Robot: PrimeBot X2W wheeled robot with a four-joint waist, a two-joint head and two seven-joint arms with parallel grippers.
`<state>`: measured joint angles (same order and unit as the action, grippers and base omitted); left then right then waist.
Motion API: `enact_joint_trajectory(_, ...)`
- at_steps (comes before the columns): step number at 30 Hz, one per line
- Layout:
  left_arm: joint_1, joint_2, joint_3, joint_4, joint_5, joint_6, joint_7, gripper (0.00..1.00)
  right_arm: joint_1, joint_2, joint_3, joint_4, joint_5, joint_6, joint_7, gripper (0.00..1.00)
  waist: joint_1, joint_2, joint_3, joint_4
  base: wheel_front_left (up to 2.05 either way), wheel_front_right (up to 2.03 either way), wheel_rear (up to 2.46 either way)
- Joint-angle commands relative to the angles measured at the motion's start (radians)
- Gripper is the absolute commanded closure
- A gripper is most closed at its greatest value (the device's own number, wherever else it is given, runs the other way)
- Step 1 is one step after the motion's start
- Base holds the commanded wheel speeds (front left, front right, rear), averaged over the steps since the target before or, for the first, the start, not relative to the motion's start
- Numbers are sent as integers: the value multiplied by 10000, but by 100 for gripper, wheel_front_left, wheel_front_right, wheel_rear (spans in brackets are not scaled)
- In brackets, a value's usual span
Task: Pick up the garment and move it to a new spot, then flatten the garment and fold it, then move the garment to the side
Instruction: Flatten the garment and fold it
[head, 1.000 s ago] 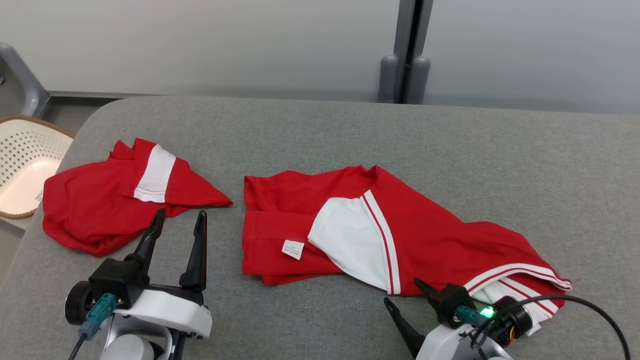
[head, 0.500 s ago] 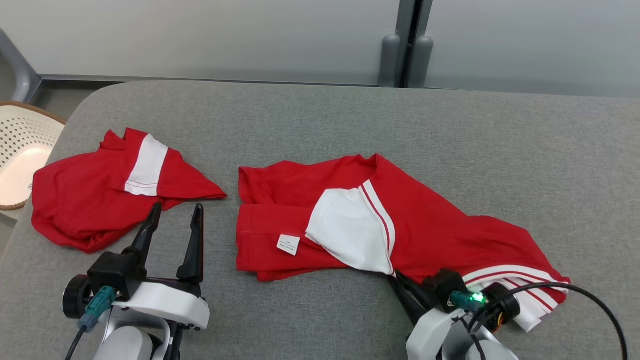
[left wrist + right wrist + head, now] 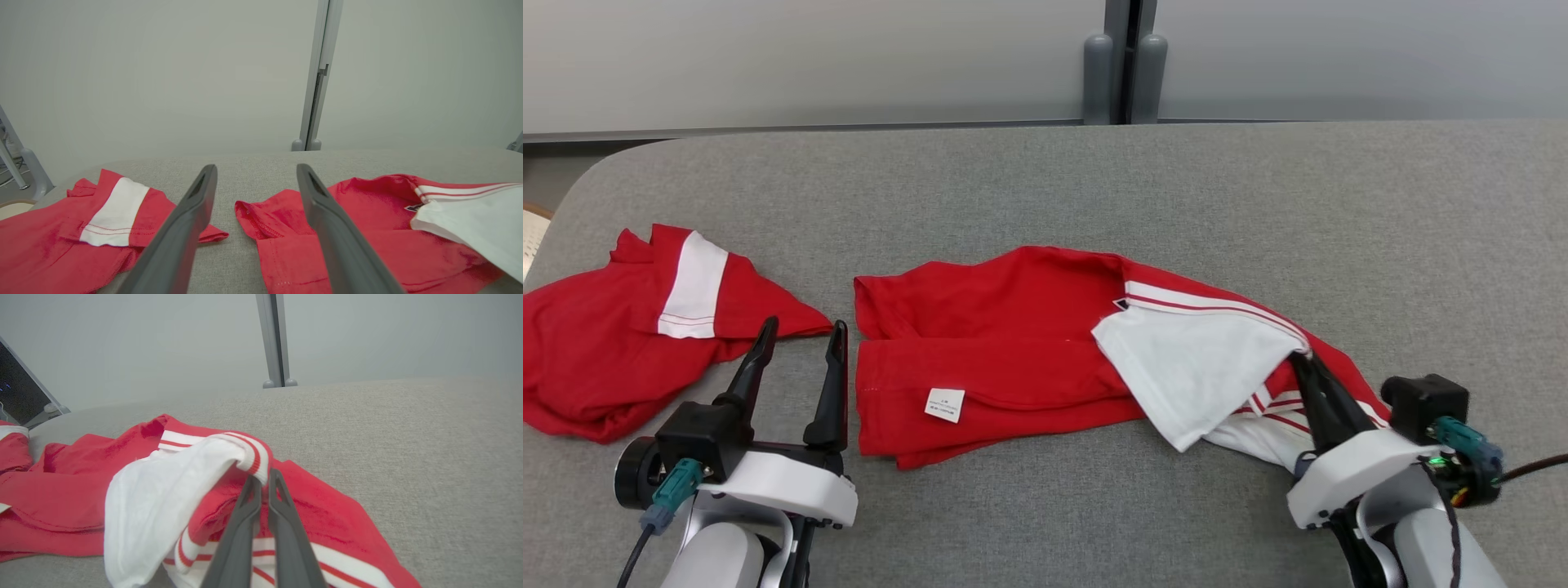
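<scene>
A grey padded table point(image 3: 1045, 188) spans the scene, with a pale wall and a grey post point(image 3: 1125, 65) behind its far edge. The red garment point(image 3: 996, 343) lies crumpled across the middle of the table and runs towards the robot's right, partly doubled over itself. A second red garment point(image 3: 588, 359) with a white band lies bunched at the table's left end, near the first but apart from it. The left gripper point(image 3: 802, 327) hovers over the strip of bare table between the two, its fingers spread wide with nothing between them; the left wrist view shows one garment on each side of those fingers. The right gripper point(image 3: 1298, 359) is closed tight at the red garment's right end. The right wrist view shows its fingertips pinching the red-striped edge of the white sleeve point(image 3: 1192, 367), which drapes leftward over the red cloth. A small white label point(image 3: 944, 405) lies flat near the garment's front left corner.
</scene>
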<state>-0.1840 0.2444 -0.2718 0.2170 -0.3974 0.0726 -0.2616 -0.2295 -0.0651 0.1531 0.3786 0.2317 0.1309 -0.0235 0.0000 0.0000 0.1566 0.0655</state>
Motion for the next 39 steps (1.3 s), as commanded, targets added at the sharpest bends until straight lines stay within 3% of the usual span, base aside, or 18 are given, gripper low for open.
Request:
enact_joint_trajectory(1, -155, 87, 46, 0, 62, -22, -40, 0, 165, 35, -295, 37, 62, -3, -43, 100, 0, 0, 69, -84, 0, 0, 0)
enact_joint_trajectory(9, -272, 123, 50, 57, 101, -91, -43, 0, 421, 107, -2114, 587, 103, -3, -87, 100, 0, 0, 198, -270, 0, 0, 0)
enact_joint_trajectory(10, -295, 127, 50, 60, 107, -75, -43, 0, 360, 107, -2230, 623, 99, -3, -199, 65, 0, 0, 214, -286, 0, 0, 0)
enact_joint_trajectory(11, -295, 127, 50, 60, 107, -75, -43, 0, 360, 107, -2230, 623, 99, -3, -199, 65, 0, 0, 214, -286, 0, 0, 0)
enact_joint_trajectory(12, -307, 128, 48, 66, 110, -69, -43, 0, 322, 111, -2242, 651, 138, -3, -233, 45, 0, 0, 221, -302, 0, 0, 0)
enact_joint_trajectory(13, -308, 129, 54, 63, 112, -64, -43, 0, 296, 108, -2287, 639, 164, -3, -328, 0, 0, 0, 221, -323, 0, 0, 0)
enact_joint_trajectory(18, -164, 141, 96, 87, 115, -10, -44, 0, 278, 56, -2441, 364, 92, -3, -623, 0, 0, 0, 116, -412, 0, 0, 0)
enact_joint_trajectory(27, 463, 135, 322, 33, 127, 223, -43, 0, 692, -623, -2280, -1092, -345, -3, -918, 0, 0, 0, -514, -579, 0, 0, 0)
enact_joint_trajectory(39, 1473, 264, 177, -2, 69, 336, 109, 0, 2566, -453, -1148, -3436, -797, -3, 15, 0, 0, 0, -1561, -776, 0, 0, 0)
